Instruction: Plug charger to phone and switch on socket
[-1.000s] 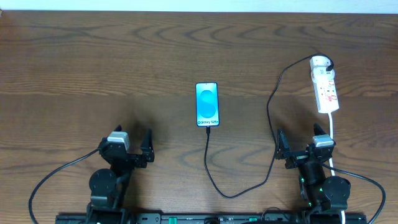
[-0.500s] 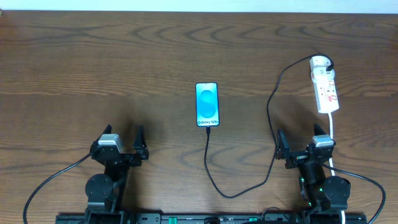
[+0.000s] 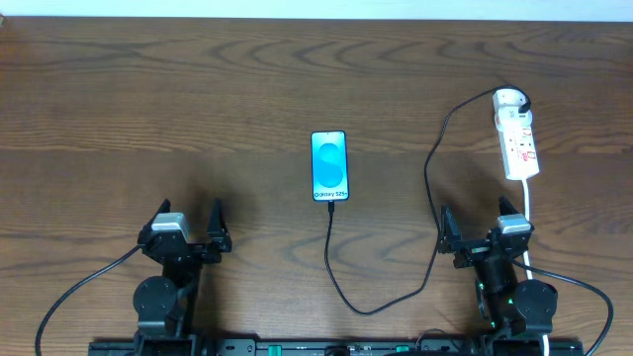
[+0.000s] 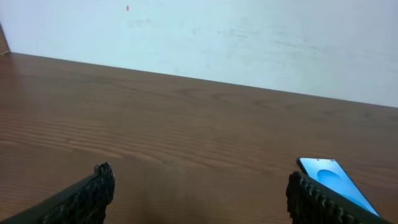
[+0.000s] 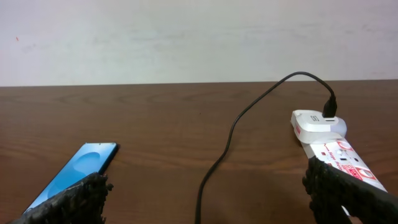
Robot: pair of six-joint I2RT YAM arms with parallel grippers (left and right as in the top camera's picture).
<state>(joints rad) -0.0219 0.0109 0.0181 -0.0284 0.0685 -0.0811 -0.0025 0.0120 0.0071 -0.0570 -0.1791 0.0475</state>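
Note:
The phone (image 3: 329, 166) lies flat mid-table, cyan screen up; it also shows in the left wrist view (image 4: 339, 186) and the right wrist view (image 5: 78, 172). The charger's black cable (image 3: 432, 178) runs from the phone's near end, loops toward the front and rises to its white adapter (image 3: 508, 99), which sits in the far end of the socket strip (image 3: 519, 145). The cable (image 5: 230, 134), adapter (image 5: 317, 123) and socket (image 5: 342, 155) show in the right wrist view. My left gripper (image 3: 188, 225) (image 4: 199, 196) is open and empty at the front left. My right gripper (image 3: 477, 229) (image 5: 205, 199) is open and empty at the front right.
The strip's white cord (image 3: 529, 213) runs toward the front beside my right arm. A pale wall (image 4: 249, 37) stands behind the far table edge.
My left gripper has moved slightly to the left. The right arm, phone, cable and socket have not moved.

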